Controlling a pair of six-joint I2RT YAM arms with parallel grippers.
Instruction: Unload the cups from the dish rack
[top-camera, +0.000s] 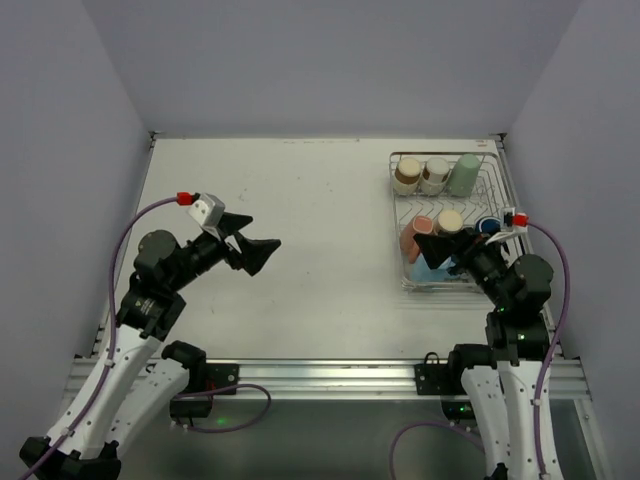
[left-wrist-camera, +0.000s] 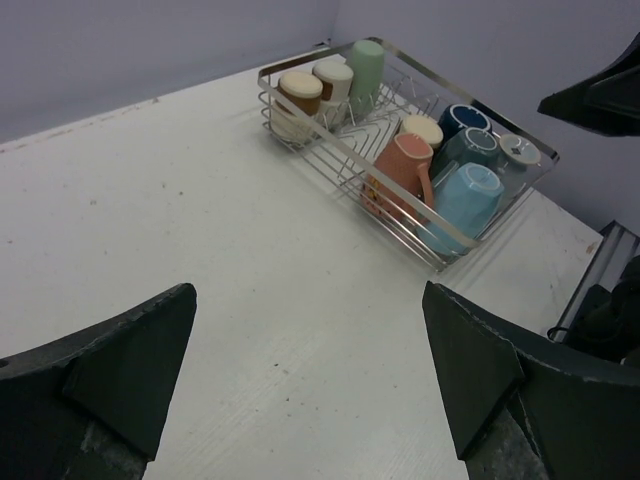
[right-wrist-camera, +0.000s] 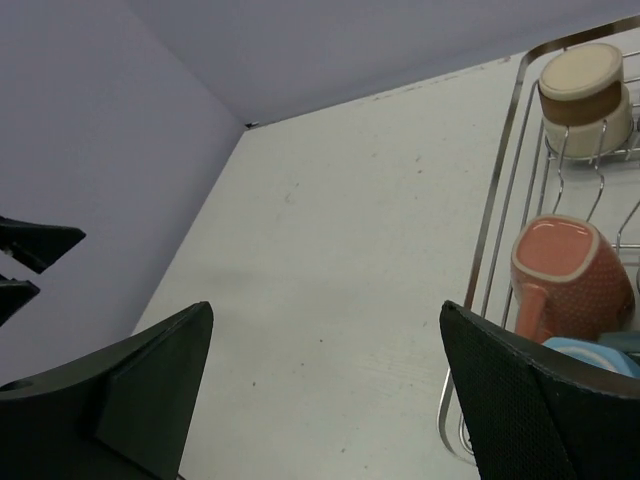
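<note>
The left gripper (left-wrist-camera: 308, 290) hangs over the bare white table (top-camera: 300, 200) on the left side. Its two dark fingers are spread wide with nothing between them, well apart from the rack. The right gripper (right-wrist-camera: 325, 310) is spread just as wide and holds nothing. It hovers at the near left corner of the dish rack (top-camera: 430, 205), with one finger over the rack's near end and the other out over the table.

The rack lies along the right edge of the table, and all the cups I can make out sit inside it. Nearest the right arm is a light blue cup (left-wrist-camera: 468, 195), and just beside it a salmon pink cup (left-wrist-camera: 405, 170) with its handle facing the rack's near end. Close behind those stand a cream cup (left-wrist-camera: 422, 130), a grey-teal cup (left-wrist-camera: 475, 148) and a dark blue cup (left-wrist-camera: 462, 118). A pale greyish one (left-wrist-camera: 518, 150) is tucked against the right rail (I can't tell much more about it from here).

A stretch of bare wire follows. At the far end three stand in a row: a brown-banded cup (left-wrist-camera: 298, 95), a cream-and-brown cup (left-wrist-camera: 333, 80) and a pale green cup (left-wrist-camera: 366, 62).
</note>
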